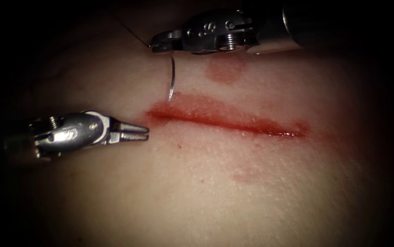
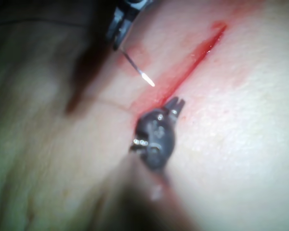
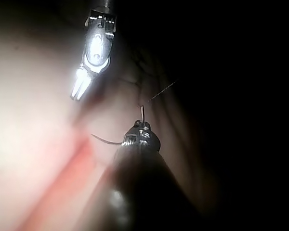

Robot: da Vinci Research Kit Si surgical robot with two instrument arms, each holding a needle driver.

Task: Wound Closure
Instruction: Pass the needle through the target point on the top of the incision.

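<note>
In the endoscope view the right tool (image 1: 157, 45) comes in over the far side of the tissue (image 1: 215, 192), its jaws pressed together on the needle (image 1: 172, 77) close to the thread end of its curve; the needle hangs down from the jaws with its tip just above the left end of the cut (image 1: 229, 120), free of the tissue, a hold that seems meant to present the point to the wound edge. The thread (image 1: 130, 29) runs from the jaw tips away toward the far left edge of the tissue. The left tool (image 1: 144, 133) sits just off the left end of the cut, holding nothing, its jaws slightly spread. Red fluid (image 1: 224, 68) stains the tissue beyond the cut. In the left wrist view the left tool (image 2: 176, 105) points at the cut's near end, with the needle (image 2: 138, 72) bright-tipped just beyond it. In the right wrist view the right tool (image 3: 142, 127) pinches the needle (image 3: 106, 140), whose curve sweeps sideways from the jaws.
</note>
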